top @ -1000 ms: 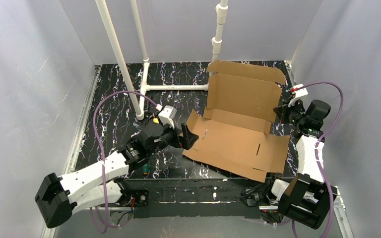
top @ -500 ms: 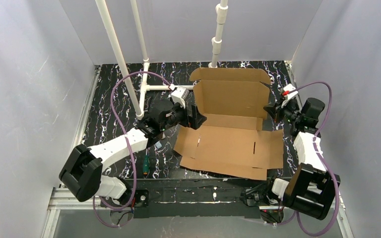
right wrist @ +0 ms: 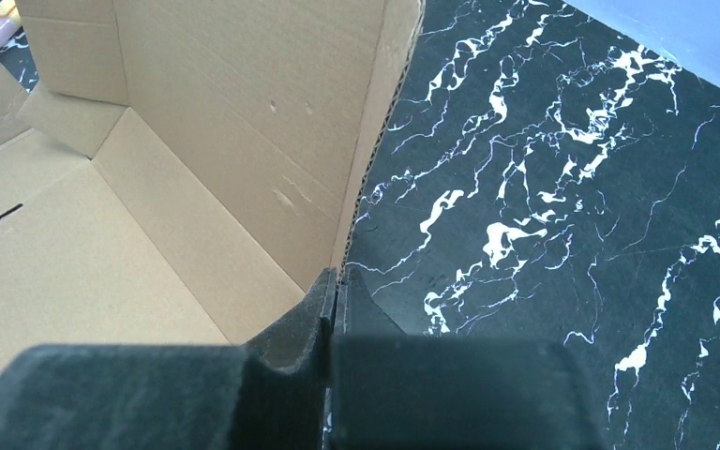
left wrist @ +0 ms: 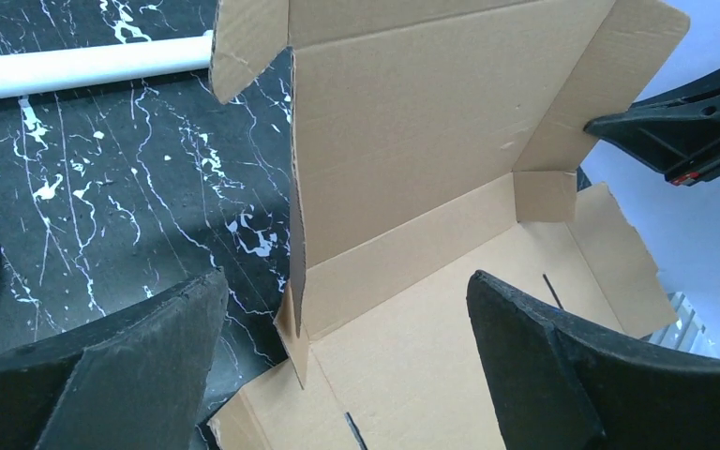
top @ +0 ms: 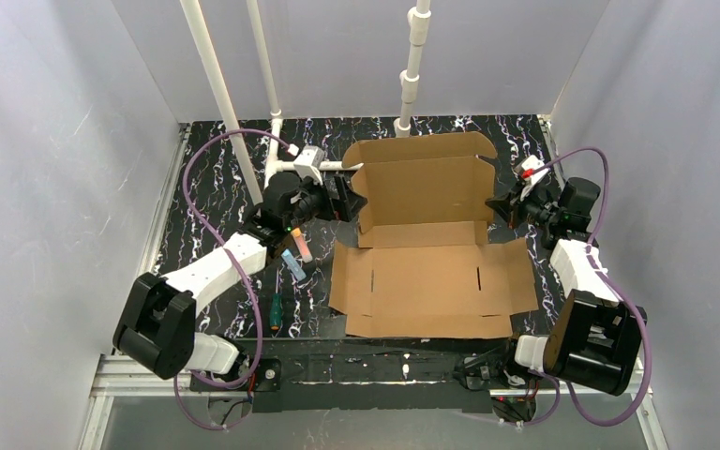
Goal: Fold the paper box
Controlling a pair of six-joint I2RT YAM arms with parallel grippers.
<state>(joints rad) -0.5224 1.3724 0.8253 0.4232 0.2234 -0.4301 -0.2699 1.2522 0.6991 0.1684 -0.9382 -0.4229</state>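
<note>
Paper box [top: 427,279] lies open, brown, rear panel upright, front flaps flat.

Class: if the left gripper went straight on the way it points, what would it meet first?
Probably the paper box: the left edge of its raised back panel lies straight ahead of the open left gripper, between its jaws. Depth is unclear.

bench [top: 525,131]: black, white-veined | pipes: two white poles [top: 220,103] slanting up at back left, one jointed pole [top: 413,66] upright at the back, a crossbar [left wrist: 84,66] lying on the bench | screwdriver [top: 275,309]: green handle, near the front edge | pink stick [top: 302,249] and blue stick [top: 292,266]: side by side, just beyond the screwdriver | walls [top: 56,141]: pale grey
</note>
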